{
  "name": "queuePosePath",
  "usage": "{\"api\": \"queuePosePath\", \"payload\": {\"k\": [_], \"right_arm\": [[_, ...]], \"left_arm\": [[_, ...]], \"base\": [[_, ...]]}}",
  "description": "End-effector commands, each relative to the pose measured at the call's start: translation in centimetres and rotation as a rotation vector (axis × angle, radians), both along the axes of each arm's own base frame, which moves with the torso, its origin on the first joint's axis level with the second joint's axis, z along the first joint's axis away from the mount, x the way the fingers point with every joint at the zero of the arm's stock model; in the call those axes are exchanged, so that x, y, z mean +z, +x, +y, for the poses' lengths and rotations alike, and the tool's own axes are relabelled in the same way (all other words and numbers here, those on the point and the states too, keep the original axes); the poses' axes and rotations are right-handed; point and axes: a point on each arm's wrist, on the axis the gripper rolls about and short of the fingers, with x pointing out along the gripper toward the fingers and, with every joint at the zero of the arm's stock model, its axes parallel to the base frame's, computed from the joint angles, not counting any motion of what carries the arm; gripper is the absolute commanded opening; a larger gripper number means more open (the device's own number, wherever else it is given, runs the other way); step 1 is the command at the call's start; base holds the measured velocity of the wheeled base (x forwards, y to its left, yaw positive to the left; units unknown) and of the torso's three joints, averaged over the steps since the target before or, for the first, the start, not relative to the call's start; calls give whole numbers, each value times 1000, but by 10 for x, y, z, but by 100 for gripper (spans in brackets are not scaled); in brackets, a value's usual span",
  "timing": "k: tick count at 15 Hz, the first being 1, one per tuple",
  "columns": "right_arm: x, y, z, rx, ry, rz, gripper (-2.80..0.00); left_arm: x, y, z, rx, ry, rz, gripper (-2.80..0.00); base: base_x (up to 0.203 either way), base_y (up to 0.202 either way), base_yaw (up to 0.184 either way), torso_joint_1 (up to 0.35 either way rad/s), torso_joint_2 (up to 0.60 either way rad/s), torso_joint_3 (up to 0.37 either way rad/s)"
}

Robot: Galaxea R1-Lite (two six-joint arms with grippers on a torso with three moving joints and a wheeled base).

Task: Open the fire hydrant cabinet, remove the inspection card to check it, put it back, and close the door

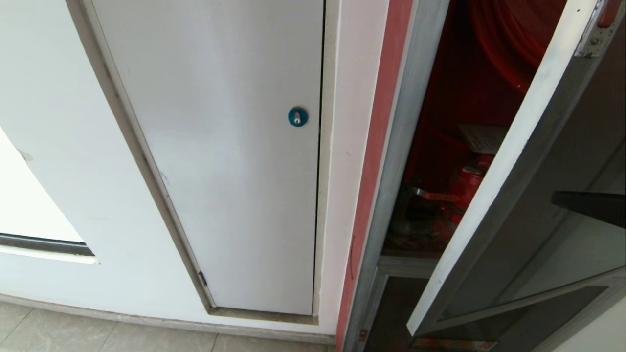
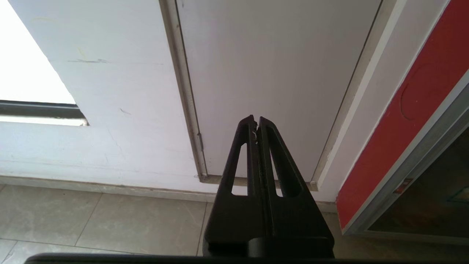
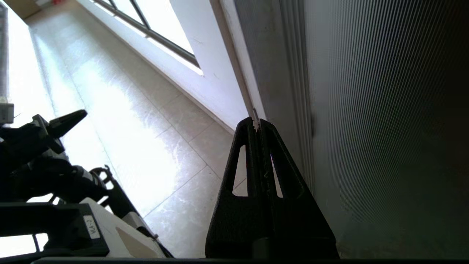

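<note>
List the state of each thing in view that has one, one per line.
fire hydrant cabinet: open, red inside showing.
door: swung partly open.
inspection card: inside the cabinet.
white panel: closed.
left gripper: shut, empty.
right gripper: shut, empty, beside the door.

Strong daylight from the window (image 3: 161, 35) overexposes the floor (image 3: 121, 121) beside the right gripper (image 3: 257, 124); the door (image 3: 384, 128) shows moiré stripes. The cabinet interior (image 1: 440, 146) is dim.

Narrow gap into the fire hydrant cabinet (image 1: 440, 146) between its frame and the half-swung door (image 1: 562, 205).
</note>
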Motion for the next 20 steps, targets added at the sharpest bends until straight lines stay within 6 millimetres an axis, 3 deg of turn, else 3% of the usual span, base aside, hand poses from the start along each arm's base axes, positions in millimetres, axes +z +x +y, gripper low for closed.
{"api": "queuePosePath", "payload": {"k": [1,12,20], "right_arm": [[-1,22,4,8,-4,33,-280],[16,110,14,-149,-10,-5,-280],[21,149,35,-173,-19,-4,-280]], "left_arm": [[0,0,0,0,-1,-1,-280],[0,0,0,0,-1,-1,-280],[0,0,0,0,-1,1,-280]], "base": [[0,0,0,0,0,0],[0,0,0,0,0,0],[0,0,0,0,0,0]]}}
